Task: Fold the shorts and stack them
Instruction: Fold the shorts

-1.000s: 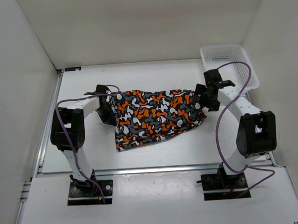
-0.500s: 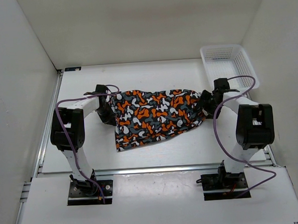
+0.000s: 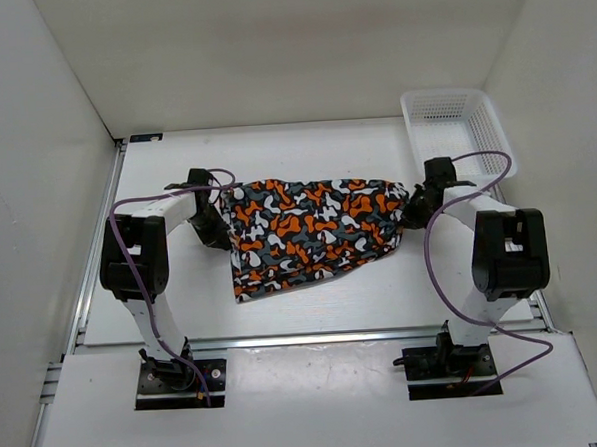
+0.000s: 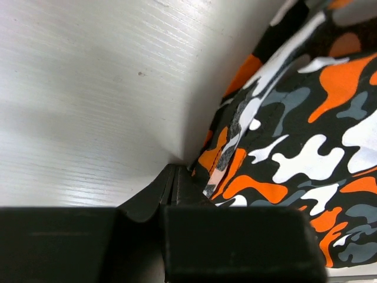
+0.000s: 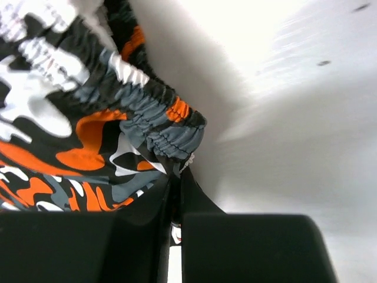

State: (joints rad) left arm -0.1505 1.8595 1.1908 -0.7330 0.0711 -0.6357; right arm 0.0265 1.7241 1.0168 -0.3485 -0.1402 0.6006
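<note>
The shorts, printed in orange, black, grey and white blotches, lie spread across the middle of the table. My left gripper sits at their left edge, shut on a pinch of the fabric. My right gripper is low at their right end, shut on the gathered elastic waistband. In the left wrist view the jaws meet with the hem caught between them. The right wrist view shows the dark fingers closed together with the waistband corner in the slit.
A white mesh basket stands at the back right corner of the table, just behind my right arm. White walls enclose the table on three sides. Purple cables loop off both arms.
The right gripper dropped from above the shorts' right end down to the table and closed on the waistband. The shorts' right edge shifted slightly. The left arm stayed put.
</note>
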